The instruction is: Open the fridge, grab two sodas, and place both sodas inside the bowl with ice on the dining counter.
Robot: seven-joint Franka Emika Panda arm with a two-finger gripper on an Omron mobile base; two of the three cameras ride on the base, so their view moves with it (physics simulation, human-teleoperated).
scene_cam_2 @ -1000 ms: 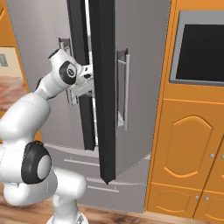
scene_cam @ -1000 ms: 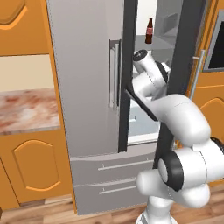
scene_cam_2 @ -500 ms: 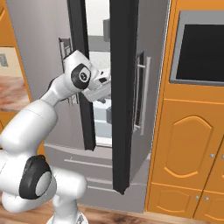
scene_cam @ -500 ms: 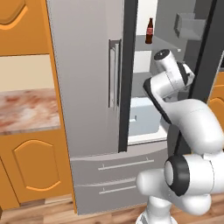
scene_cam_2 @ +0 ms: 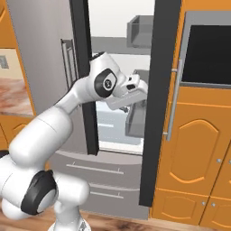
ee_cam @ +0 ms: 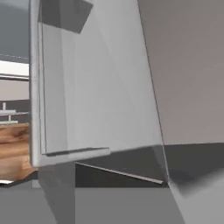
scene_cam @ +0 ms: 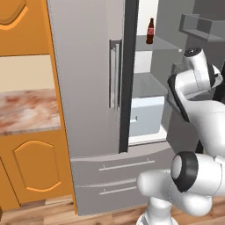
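Fridge [scene_cam: 88, 88] stands with its right door [scene_cam_2: 155, 113] swung wide open and its left door shut. 1 brown soda bottle [scene_cam: 150, 31] stands upright on an upper shelf [scene_cam: 158, 44] inside. Gripper [scene_cam_2: 137, 88] reaches into the opening beside the open door; whether it is clenched or released cannot be told.

fridge [scene_cam: 88, 66] gap open, bottle [scene_cam: 150, 31] shelf reachable
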